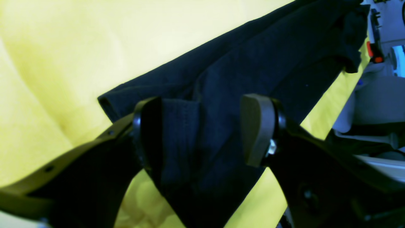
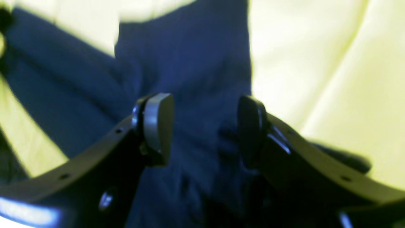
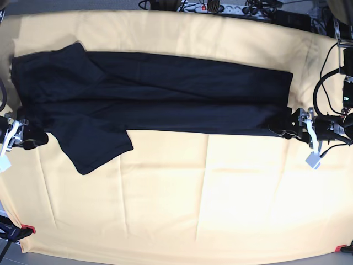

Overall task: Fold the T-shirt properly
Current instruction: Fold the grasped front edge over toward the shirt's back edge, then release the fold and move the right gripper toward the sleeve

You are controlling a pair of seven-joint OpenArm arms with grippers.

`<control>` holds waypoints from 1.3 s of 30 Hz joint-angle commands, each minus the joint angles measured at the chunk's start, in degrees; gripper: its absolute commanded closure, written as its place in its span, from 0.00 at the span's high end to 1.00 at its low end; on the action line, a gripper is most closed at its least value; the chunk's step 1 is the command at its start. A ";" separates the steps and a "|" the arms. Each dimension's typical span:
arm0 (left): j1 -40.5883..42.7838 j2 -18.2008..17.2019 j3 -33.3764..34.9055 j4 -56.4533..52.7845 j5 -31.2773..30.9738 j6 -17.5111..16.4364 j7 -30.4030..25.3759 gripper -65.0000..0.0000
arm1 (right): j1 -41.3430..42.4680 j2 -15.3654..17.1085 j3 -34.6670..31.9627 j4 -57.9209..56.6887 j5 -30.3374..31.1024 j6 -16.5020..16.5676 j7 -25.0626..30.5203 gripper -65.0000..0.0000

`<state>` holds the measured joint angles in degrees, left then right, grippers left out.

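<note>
The black T-shirt (image 3: pixel 165 94) lies flat on the yellow table cloth (image 3: pixel 220 193), folded into a long band across the far half. One sleeve (image 3: pixel 96 143) sticks out toward the front at the left. My left gripper (image 3: pixel 281 126) is at the band's right end. In the left wrist view its jaws stand apart (image 1: pixel 202 101) with the shirt's cloth (image 1: pixel 269 57) between them. My right gripper (image 3: pixel 38 137) is at the band's left end. It is also open (image 2: pixel 205 98), straddling the dark cloth (image 2: pixel 183 57). No label mark shows.
A power strip and cables (image 3: pixel 220 6) lie along the table's far edge. More cables (image 3: pixel 331 72) hang at the right by the left arm. Red clamps (image 3: pixel 27 228) hold the yellow cloth at the front corners. The cloth has shallow creases.
</note>
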<state>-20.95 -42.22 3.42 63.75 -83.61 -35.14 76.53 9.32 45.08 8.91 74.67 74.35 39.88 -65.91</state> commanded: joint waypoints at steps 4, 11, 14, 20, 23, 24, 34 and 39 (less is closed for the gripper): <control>-1.27 -1.22 -0.59 0.74 -1.39 -0.37 0.02 0.61 | 2.36 -5.92 0.52 0.55 -9.20 0.12 4.74 0.53; -1.25 -1.31 -0.59 0.74 -1.39 -0.35 0.09 0.61 | 2.93 -12.46 0.52 0.15 -30.10 -2.71 15.96 0.53; -1.25 -1.42 -0.59 0.74 -1.39 -0.35 0.31 0.61 | 2.91 -13.97 0.52 0.15 -38.66 -8.37 20.06 0.53; -1.25 -1.49 -0.59 0.74 -1.39 -0.35 0.28 0.61 | 2.93 -15.47 0.52 0.15 -40.30 -10.34 21.22 0.53; -1.25 -1.46 -0.59 0.74 -1.39 -0.35 0.31 0.61 | 2.93 -15.69 0.52 0.11 -43.41 -14.80 22.99 0.53; -1.25 -1.46 -0.59 0.74 -1.39 -0.35 0.28 0.61 | 2.93 -15.72 0.52 0.11 -44.46 -16.04 23.32 0.53; -1.27 -1.44 -0.59 0.74 -1.39 -0.37 0.24 0.61 | 4.09 -15.85 0.52 -7.74 -38.45 -12.22 23.71 0.53; -1.27 -1.44 -0.59 0.74 -1.39 -0.37 0.24 0.61 | 6.05 -15.85 0.52 -13.00 -31.78 -4.81 22.75 0.53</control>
<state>-20.95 -42.26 3.42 63.75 -83.61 -35.16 76.73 14.31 28.38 9.19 61.17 42.09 34.63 -42.83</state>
